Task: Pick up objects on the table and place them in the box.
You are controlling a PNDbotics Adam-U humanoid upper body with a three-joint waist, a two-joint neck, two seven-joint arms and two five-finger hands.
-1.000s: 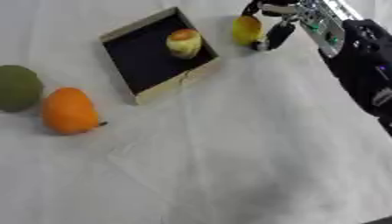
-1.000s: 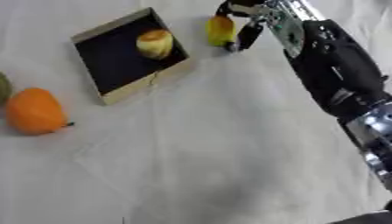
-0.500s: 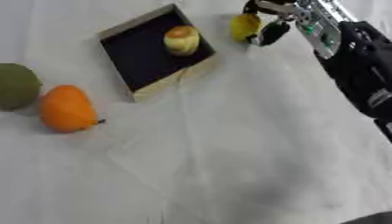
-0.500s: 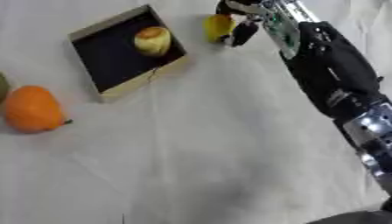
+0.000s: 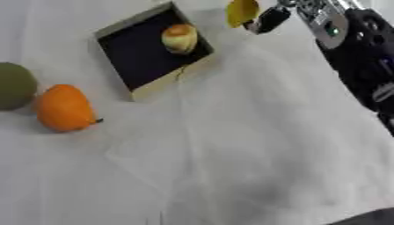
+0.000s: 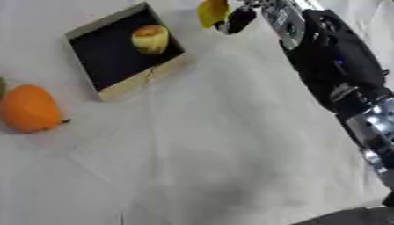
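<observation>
Hung just above the far edge of the white cloth: a small yellow fruit, oval and smooth, just right of the box. Was gripped by the right hand, dark fingers curled against its right side; it was raised off the cloth. Came in from the far right on a black arm stretched along the right edge. Stood tilted, tan-rimmed and black inside, with a yellow-red apple in its far corner, near the rim. Sat well apart on the left: an orange fruit and, touching it at the left edge, a green one. Left wide bare cloth across the near and middle ground.
</observation>
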